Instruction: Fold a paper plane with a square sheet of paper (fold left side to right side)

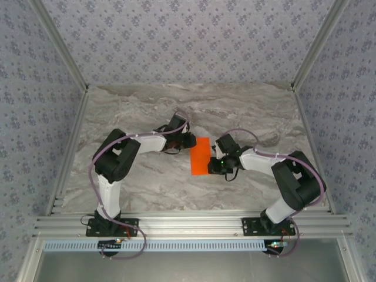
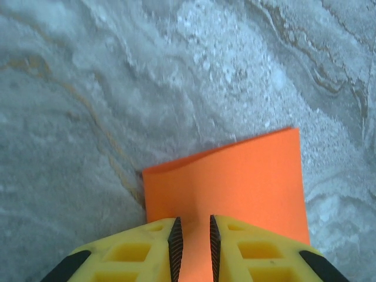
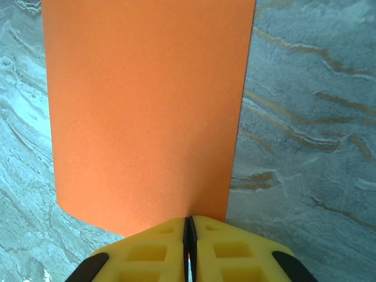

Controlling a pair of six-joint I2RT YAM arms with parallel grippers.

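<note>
a: status of the square sheet of paper (image 1: pixel 200 155)?
b: it reads as a tall, narrow rectangle, so the left-to-right fold looks made or nearly made. the nose and wing folds remain.
a: grippers?
b: one at each side of the sheet. right gripper (image 3: pixel 188 247): jaws closed on the sheet's edge. left gripper (image 2: pixel 195 247): jaws slightly apart over the sheet; pinch not confirmed.
a: view differences?
b: the top view gives the outline. the right wrist view shows the sheet's edge curving.

Bright orange sheet of paper (image 1: pixel 200 156), folded into a narrow rectangle, mid-tabletop (image 1: pixel 147 106)
</note>
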